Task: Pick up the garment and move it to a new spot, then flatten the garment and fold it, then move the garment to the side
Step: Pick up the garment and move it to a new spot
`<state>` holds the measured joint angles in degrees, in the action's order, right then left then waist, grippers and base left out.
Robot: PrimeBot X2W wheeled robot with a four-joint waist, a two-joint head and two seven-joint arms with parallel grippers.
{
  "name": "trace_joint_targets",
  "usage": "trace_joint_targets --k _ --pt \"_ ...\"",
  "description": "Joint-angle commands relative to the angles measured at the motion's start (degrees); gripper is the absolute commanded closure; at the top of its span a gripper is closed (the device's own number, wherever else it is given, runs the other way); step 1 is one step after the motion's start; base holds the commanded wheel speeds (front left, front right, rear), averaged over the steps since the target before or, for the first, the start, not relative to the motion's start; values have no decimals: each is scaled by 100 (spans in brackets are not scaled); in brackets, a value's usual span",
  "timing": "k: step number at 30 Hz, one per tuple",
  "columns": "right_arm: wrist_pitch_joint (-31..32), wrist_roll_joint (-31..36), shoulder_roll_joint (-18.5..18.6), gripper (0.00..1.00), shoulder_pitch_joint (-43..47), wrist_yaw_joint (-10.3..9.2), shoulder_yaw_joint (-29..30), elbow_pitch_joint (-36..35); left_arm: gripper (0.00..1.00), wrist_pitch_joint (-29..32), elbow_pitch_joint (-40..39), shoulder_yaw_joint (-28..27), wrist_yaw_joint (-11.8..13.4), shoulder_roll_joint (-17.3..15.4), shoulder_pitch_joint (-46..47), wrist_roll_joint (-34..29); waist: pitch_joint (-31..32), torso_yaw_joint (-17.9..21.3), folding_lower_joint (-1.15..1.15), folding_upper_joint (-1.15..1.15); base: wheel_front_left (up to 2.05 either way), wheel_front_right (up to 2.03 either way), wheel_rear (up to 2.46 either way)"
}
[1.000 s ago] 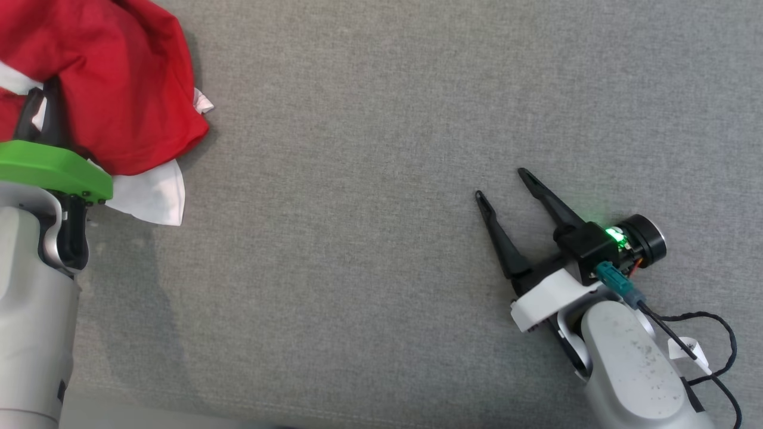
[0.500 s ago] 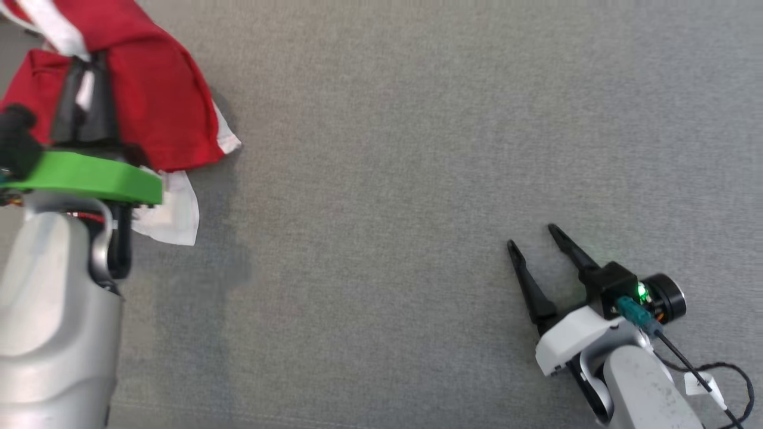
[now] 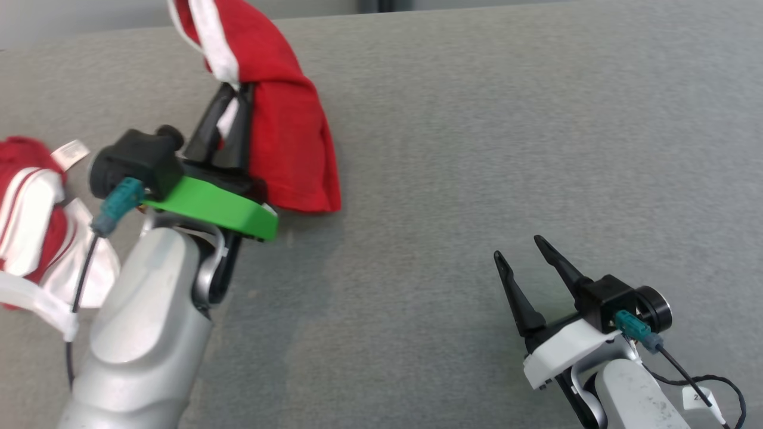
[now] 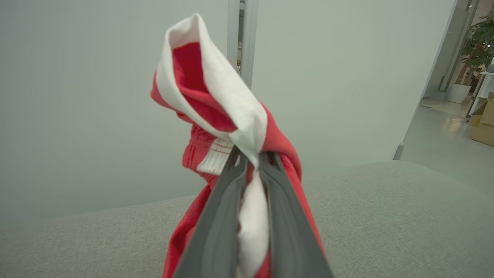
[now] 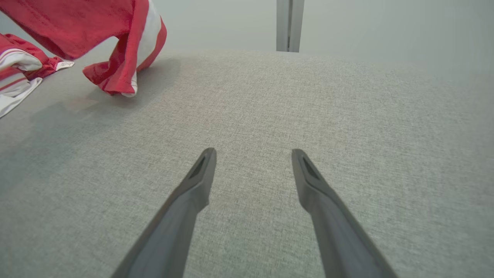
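Left gripper (image 3: 233, 95) clamped on red-and-white garment (image 3: 289, 143).
Garment hung down to grey surface (image 3: 477, 119), far left; right gripper (image 3: 518, 246) near right, fingers spread, empty.

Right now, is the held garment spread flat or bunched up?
Bunched: the garment hangs crumpled from the shut left hand, red and white folds doubled over.

Head camera looks steeply down on grey fabric-covered table (image 3: 477, 119) from mid height. Left wrist camera sits tight behind left hand (image 4: 252, 154), facing level at pale wall (image 4: 77, 96). Right wrist camera skims low over table past right hand (image 5: 253, 151). All three share crumpled red-and-white cloth garment (image 3: 286, 131).
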<state>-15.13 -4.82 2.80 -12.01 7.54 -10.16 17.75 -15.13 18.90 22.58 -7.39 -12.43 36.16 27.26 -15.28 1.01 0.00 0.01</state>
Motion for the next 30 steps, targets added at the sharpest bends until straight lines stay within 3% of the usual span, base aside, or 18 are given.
trace_joint_targets --k 1,11,12,13,20,30 --pt "-2 -78 22 0 86 -10 -27 -78 100 -3 47 109 -16 51 0 10 92 729 0 -1 0 0 0" --pt "-2 -356 19 0 223 -10 -87 -409 100 -3 469 663 -16 338 -154 -120 27 1607 0 -1 0 0 0" --pt "-2 -371 19 0 230 -10 -81 -414 73 -3 527 634 -16 372 -184 -98 24 1641 0 -1 0 0 0" --pt "-2 -382 20 0 235 -10 -52 -421 0 -3 574 566 -16 414 -199 -80 19 1667 0 -1 0 0 0" --pt "-2 -353 15 0 300 -10 95 -454 0 -3 617 192 -16 504 -437 -394 47 1506 0 -1 0 0 0" --pt "-2 -362 21 0 255 -10 309 -495 0 -3 454 -911 -15 652 -1123 -920 245 781 0 -1 0 0 0"
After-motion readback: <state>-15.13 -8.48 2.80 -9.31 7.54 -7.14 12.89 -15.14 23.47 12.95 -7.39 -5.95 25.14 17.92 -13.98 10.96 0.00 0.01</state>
